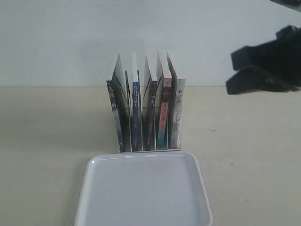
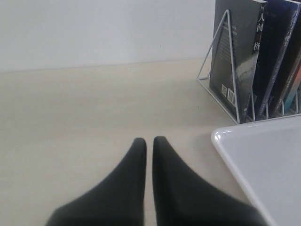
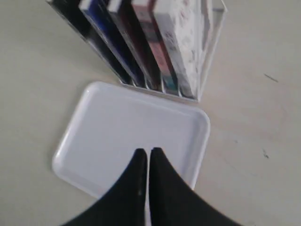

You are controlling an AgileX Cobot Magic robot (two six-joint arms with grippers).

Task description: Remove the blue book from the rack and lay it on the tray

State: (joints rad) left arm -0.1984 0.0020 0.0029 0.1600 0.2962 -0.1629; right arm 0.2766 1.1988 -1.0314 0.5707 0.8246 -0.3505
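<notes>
The blue book [image 1: 135, 112] stands upright in the white wire rack [image 1: 175, 141], second slot from the left, with its narrow blue spine facing the tray [image 1: 141, 197]. The white tray lies flat directly in front of the rack and holds nothing. My right gripper [image 3: 149, 151] is shut and empty, hovering high over the table right of the tray [image 3: 117, 127], with the blue book [image 3: 106, 28] and the rack [image 3: 212, 52] beyond it. In the exterior view it shows as a black shape [image 1: 237, 70] at the upper right. My left gripper [image 2: 149, 141] is shut and empty, low over the table left of the tray [image 2: 263, 165].
Other books share the rack: a black-spined one [image 1: 112, 101] at the left end, another dark one [image 1: 152, 110], a red-and-teal-spined one [image 1: 163, 117] and a pale one [image 1: 179, 106]. A white wall [image 1: 56, 42] rises behind the beige table.
</notes>
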